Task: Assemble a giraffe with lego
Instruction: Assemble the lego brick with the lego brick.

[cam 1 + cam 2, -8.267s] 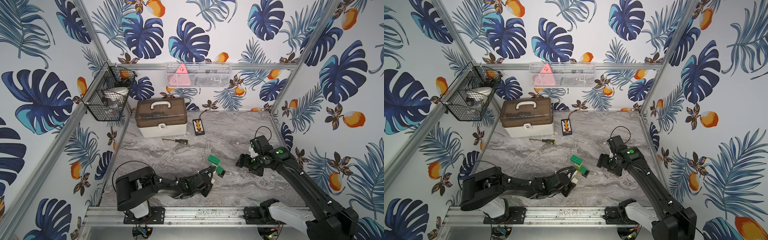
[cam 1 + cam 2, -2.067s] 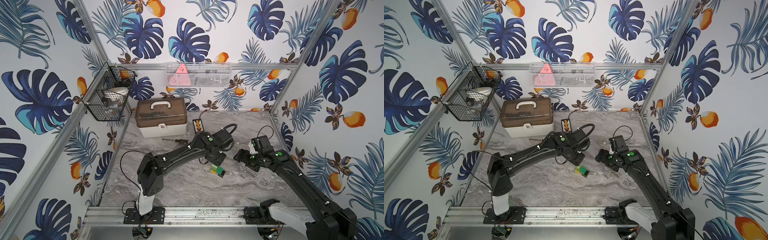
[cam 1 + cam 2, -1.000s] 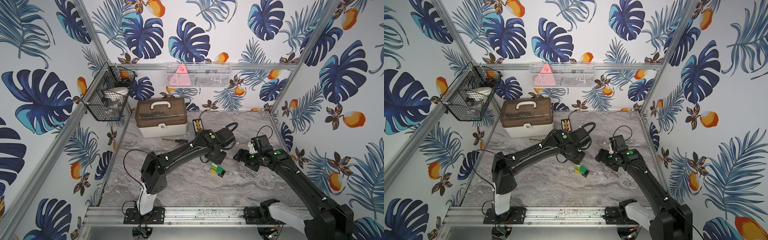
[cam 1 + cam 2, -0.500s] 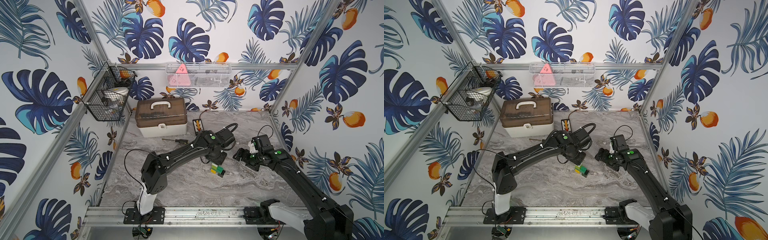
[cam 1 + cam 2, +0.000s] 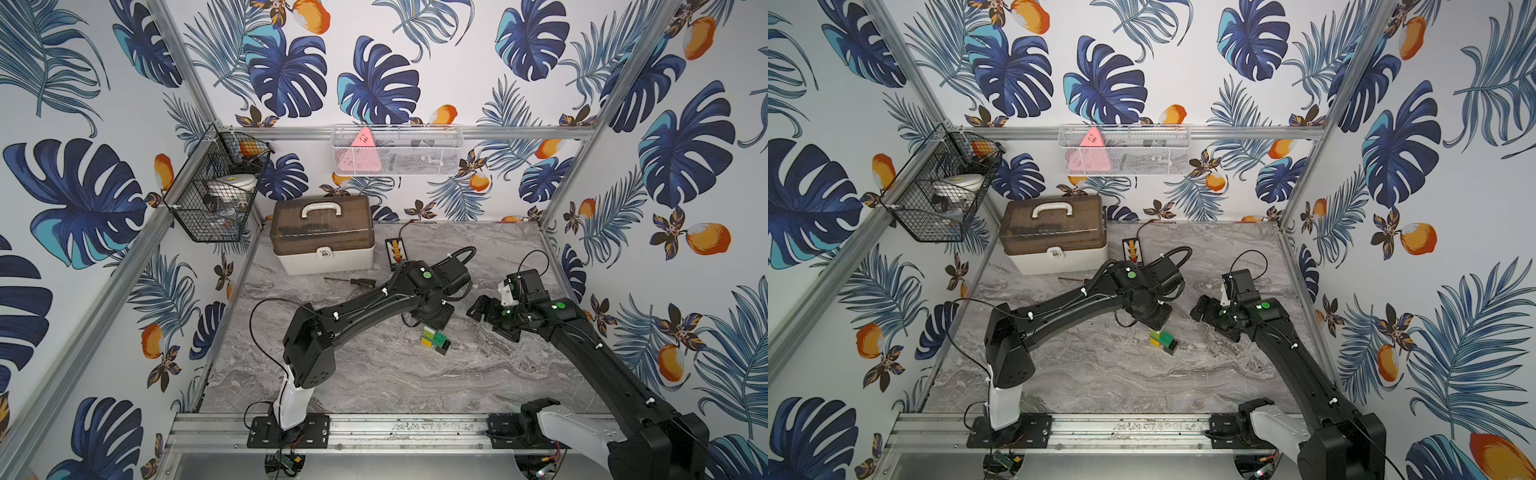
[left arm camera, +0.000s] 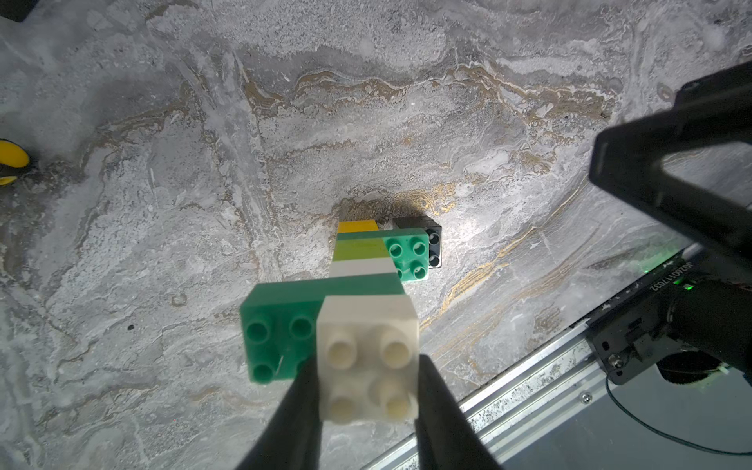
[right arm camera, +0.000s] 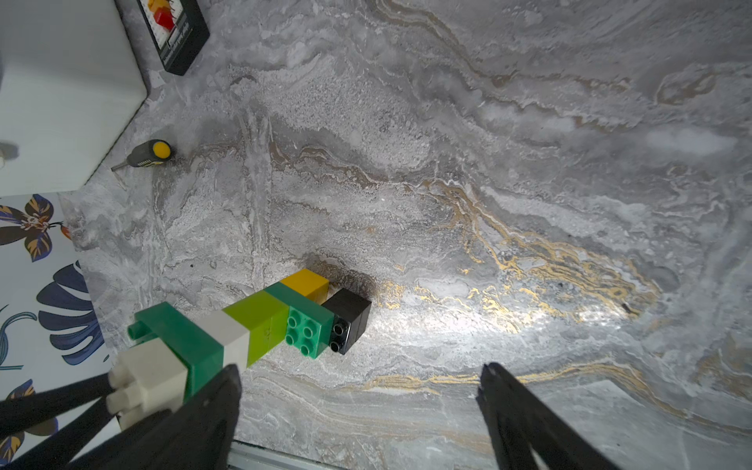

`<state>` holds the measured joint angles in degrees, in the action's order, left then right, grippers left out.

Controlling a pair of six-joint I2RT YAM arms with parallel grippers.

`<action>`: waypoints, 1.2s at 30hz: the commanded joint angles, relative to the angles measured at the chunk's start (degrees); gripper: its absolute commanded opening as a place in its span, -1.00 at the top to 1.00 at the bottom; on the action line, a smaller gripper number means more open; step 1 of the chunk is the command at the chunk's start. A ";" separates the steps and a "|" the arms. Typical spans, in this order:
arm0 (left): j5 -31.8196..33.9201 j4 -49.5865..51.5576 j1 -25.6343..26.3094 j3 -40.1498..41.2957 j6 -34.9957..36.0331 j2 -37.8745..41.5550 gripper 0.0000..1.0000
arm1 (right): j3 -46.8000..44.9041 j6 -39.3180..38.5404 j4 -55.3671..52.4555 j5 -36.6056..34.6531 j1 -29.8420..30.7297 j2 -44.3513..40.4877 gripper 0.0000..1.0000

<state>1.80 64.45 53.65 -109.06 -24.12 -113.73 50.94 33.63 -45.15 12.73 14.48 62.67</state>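
On my feed, grey marble tabletop [image 5: 374,374] carries: one white case [image 5: 328,257], brown lid, at the back; black button box [image 5: 394,251] beside it; screwdriver [image 5: 362,283] before the case; giraffe [image 5: 434,338] mid-table, standing on yellow and black feet.

Both top views look down from high above the front rail [image 5: 395,428] toward the back wall [image 5: 395,83]. They sit far enough off to take in the whole desk [image 5: 374,386], and they share almost the same scene, shifted slightly sideways.

The left wrist camera sits very near and looks steeply down along the left tool [image 6: 366,364]. The giraffe [image 6: 358,285] rises toward its lens.

The right wrist camera looks down at a slant past the right tool [image 7: 360,370], from a little farther off.

Both wrist views share the giraffe, the marble around it and the screwdriver [image 7: 146,154].
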 commanded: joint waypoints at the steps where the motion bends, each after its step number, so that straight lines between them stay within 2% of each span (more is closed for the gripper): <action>1: 1.90 4.34 0.57 -0.42 0.19 -1.27 0.41 | -0.08 -0.56 0.11 -0.19 -0.15 -0.36 -0.88; 12: 2.60 4.23 1.33 0.08 -0.03 -0.05 0.41 | -0.21 -0.37 0.14 0.10 -0.42 -0.73 -0.88; 18: 0.04 1.09 1.20 2.67 -1.17 1.76 0.41 | -0.04 -0.52 -0.20 0.10 -0.51 -0.98 -0.88; 36: 2.38 2.62 1.29 2.88 2.33 -0.17 0.41 | -0.04 -0.79 -0.43 0.19 -0.93 -1.58 -0.88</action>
<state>4.36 62.89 54.94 -106.67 -23.03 -112.79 50.76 33.43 -45.21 12.78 13.69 61.41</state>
